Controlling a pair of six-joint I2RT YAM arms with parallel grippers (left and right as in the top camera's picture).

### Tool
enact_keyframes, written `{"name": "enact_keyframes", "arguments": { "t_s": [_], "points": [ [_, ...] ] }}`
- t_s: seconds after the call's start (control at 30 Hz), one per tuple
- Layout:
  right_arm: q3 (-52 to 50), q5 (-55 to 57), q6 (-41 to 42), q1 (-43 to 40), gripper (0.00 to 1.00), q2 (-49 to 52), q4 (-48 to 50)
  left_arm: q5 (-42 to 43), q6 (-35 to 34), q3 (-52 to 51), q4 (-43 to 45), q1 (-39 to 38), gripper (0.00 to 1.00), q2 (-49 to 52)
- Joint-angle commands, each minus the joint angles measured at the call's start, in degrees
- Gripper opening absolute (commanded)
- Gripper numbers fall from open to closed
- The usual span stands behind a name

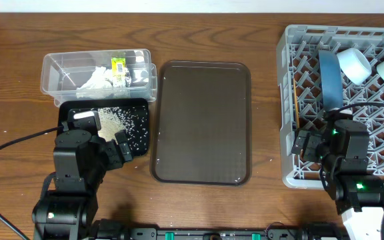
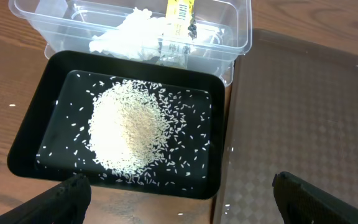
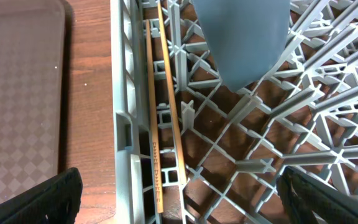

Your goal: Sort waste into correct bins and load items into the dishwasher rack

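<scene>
Wooden table [image 1: 19,67] all the way across, so starting at the left edge. The clear tub [image 1: 62,70] sits toward the far-left corner with crumpled tissue [image 1: 95,80] and the yellow-green wrapper [image 1: 119,69] inside. Butted up against its near side is the black tray [image 2: 27,149], with a heap of rice [image 2: 126,134] in the middle and loose grains scattered round it.

The left gripper [image 2: 180,182] hangs over the tray's near edge, fingers spread wide, nothing in them. Mid-table there's the brown serving tray [image 1: 202,120], just beside both bins.

Over at the right edge is the grey rack [image 1: 284,100]. The chopsticks [image 3: 171,106] lie side by side on its floor, right along the left wall. The blue dish [image 1: 330,79] stands on edge next to them, and the white bowl [image 1: 354,65] is tipped over toward the rack's far side. The right gripper [image 3: 179,177] is over the rack's near-left corner, fingers wide apart too, holding nothing.
</scene>
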Motion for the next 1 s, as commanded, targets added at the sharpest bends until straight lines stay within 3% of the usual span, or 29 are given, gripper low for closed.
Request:
{"name": "enact_keyframes", "arguments": {
  "t_s": [0.0, 0.27, 0.63, 0.97],
  "points": [
    [-0.5, 0.59, 0.85, -0.17, 0.99, 0.07, -0.11, -0.48, 0.31, -0.44, 0.17, -0.07, 0.96, 0.07],
    [-1.18, 0.61, 0.85, 1.9, 0.99, -2.93, -3.3, -0.48, 0.33, -0.44, 0.17, -0.09, 0.96, 0.07],
    [-3.02, 1.73, -0.94, 8.83, 0.99, -18.71, -9.18, -0.48, 0.33, -0.44, 0.17, -0.09, 0.96, 0.07],
    [-25.09, 0.83, -0.94, 6.36, 0.99, -35.5, 24.98, -0.48, 0.33, -0.44, 0.17, -0.09, 0.96, 0.07]
  ]
}}
